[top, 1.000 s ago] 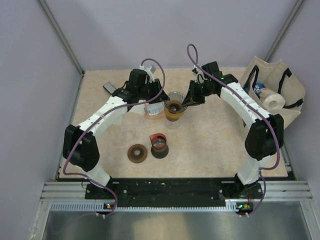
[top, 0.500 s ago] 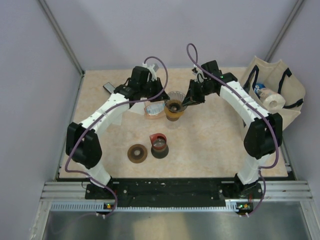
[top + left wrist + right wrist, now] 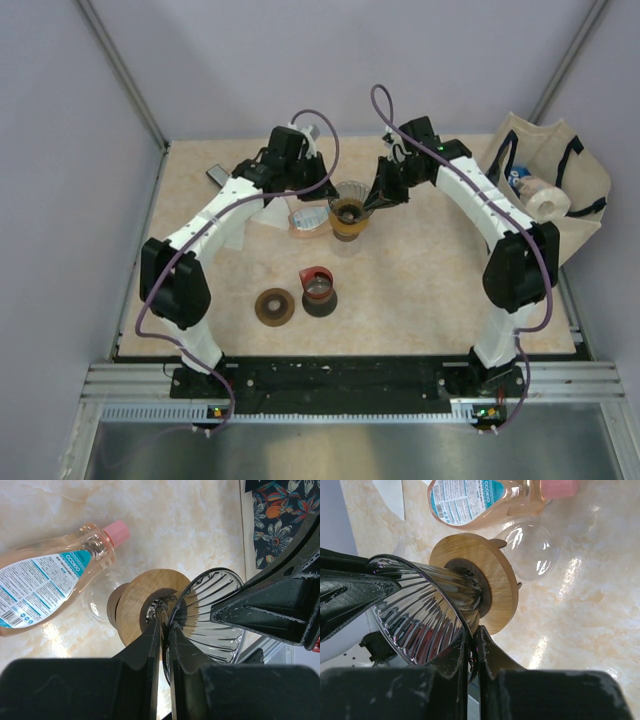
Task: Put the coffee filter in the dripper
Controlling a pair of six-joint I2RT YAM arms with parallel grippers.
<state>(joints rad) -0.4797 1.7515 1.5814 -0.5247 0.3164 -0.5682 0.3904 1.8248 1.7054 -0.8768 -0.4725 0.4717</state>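
The glass dripper (image 3: 350,203) with a wooden collar (image 3: 142,597) is held between both arms above the table. My left gripper (image 3: 330,190) is shut on its rim from the left, seen in the left wrist view (image 3: 164,627). My right gripper (image 3: 374,197) is shut on the opposite rim, seen in the right wrist view (image 3: 471,635). The ribbed glass cone (image 3: 420,610) is empty. The white paper coffee filter (image 3: 268,211) lies on the table left of the dripper, and its edge shows in the right wrist view (image 3: 390,495).
A pink-capped clear bottle (image 3: 50,575) lies on its side beside the dripper. A clear glass vessel (image 3: 530,547) sits under the dripper. A red and black item (image 3: 318,290) and a brown disc (image 3: 274,306) lie nearer the arms. A cloth tote bag (image 3: 545,190) stands at the right.
Both arms have shifted a little toward the back of the table, still gripping the dripper. The left arm's elbow has moved right.
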